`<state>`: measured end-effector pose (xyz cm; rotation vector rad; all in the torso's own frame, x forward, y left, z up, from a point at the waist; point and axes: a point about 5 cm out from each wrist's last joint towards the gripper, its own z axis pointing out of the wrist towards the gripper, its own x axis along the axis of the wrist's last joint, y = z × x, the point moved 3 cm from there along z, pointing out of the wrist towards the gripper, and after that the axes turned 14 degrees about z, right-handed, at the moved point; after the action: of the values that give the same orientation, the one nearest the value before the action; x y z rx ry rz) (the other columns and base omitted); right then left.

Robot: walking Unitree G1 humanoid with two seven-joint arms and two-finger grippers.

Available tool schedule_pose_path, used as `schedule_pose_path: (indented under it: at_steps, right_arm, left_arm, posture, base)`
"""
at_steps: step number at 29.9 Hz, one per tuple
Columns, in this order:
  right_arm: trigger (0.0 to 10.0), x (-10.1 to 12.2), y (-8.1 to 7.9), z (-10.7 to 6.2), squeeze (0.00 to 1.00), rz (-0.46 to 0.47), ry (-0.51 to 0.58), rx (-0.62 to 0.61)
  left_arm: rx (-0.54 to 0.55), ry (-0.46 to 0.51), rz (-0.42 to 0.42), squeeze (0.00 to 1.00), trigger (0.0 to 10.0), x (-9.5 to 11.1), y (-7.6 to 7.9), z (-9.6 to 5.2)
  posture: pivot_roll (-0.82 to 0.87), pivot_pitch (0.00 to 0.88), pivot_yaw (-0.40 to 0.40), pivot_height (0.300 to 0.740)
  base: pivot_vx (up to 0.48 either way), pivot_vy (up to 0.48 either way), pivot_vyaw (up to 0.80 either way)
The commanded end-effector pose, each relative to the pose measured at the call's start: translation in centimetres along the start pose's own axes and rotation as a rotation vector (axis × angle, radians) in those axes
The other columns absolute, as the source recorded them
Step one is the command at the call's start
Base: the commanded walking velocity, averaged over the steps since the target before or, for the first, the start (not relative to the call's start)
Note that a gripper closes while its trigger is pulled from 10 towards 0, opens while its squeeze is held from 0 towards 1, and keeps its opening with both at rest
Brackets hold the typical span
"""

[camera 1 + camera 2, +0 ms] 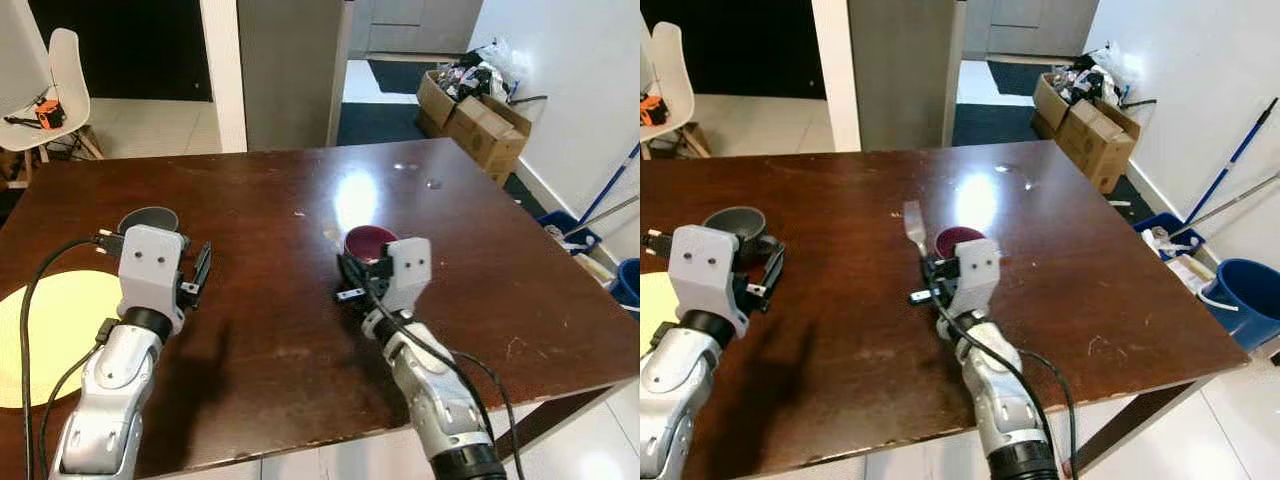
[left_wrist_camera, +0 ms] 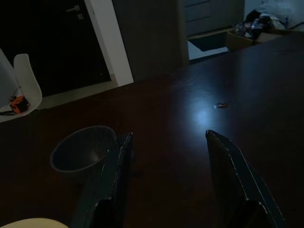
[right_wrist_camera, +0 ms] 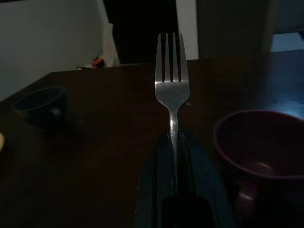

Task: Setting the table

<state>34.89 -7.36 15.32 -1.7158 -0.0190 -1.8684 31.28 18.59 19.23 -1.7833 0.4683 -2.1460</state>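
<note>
Now fork clamped in right tool, tines pointing away from it.

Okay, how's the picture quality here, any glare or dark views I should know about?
Left and right eye views: bright and sharp, with a white glare patch on the table beyond the maroon cup. Left wrist view: very dim, though the open left gripper and grey cup are readable. Right wrist view: dark too, but the fork clamped in the right gripper catches light.

- Head views are bright and sharp, with white glare on the table.
- Arms drop soft shadows.
- Both wrist views are really dim and murky.
</note>
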Motion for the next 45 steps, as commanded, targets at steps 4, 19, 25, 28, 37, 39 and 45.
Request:
schedule_pose_path:
  at_steps: [4,19,25,28,37,39,45]
  right_arm:
    - [10.0,-0.6,0.3,-0.3,0.0,0.015,-0.018,-0.02]
    - [10.0,-0.5,0.5,-0.4,0.0,0.054,-0.003,-0.039]
    - [10.0,-0.3,0.7,-0.5,0.0,0.06,0.004,-0.05]
    - [10.0,-0.3,0.7,-0.4,0.0,0.059,0.004,-0.056]
    - [10.0,-0.3,1.0,-0.5,0.0,0.044,0.005,-0.077]
    - [10.0,-0.3,1.1,-0.5,0.0,0.046,0.01,-0.082]
    - [10.0,0.0,1.2,-0.4,0.0,0.05,0.023,-0.093]
  left_arm:
    - [-0.027,-0.011,-0.002,0.0,10.0,-0.1,0.7,0.0]
    - [-0.158,-0.018,0.016,0.0,10.0,0.3,2.6,0.2]
    - [-0.148,-0.014,0.011,0.0,10.0,0.4,2.7,0.2]
    - [-0.145,-0.018,0.014,0.0,10.0,0.3,2.7,0.2]
    - [-0.143,-0.014,0.016,0.0,10.0,0.4,2.6,0.3]
    - [-0.143,-0.014,0.016,0.0,10.0,0.4,2.7,0.3]
    - [-0.142,-0.018,0.02,0.0,10.0,0.3,2.7,0.3]
  posture:
    - [0.1,0.02,0.059,0.74]
    - [0.09,0.012,0.062,0.74]
    - [0.09,0.014,0.06,0.74]
    - [0.09,0.016,0.06,0.74]
    - [0.09,0.021,0.061,0.74]
    - [0.09,0.022,0.062,0.74]
    - [0.09,0.024,0.064,0.74]
  base:
    - [0.0,0.0,0.0]
    - [0.0,0.0,0.0]
    - [0.0,0.0,0.0]
    - [0.0,0.0,0.0]
    - [0.0,0.0,0.06]
    - [0.0,0.0,0.77]
    - [0.0,0.0,0.78]
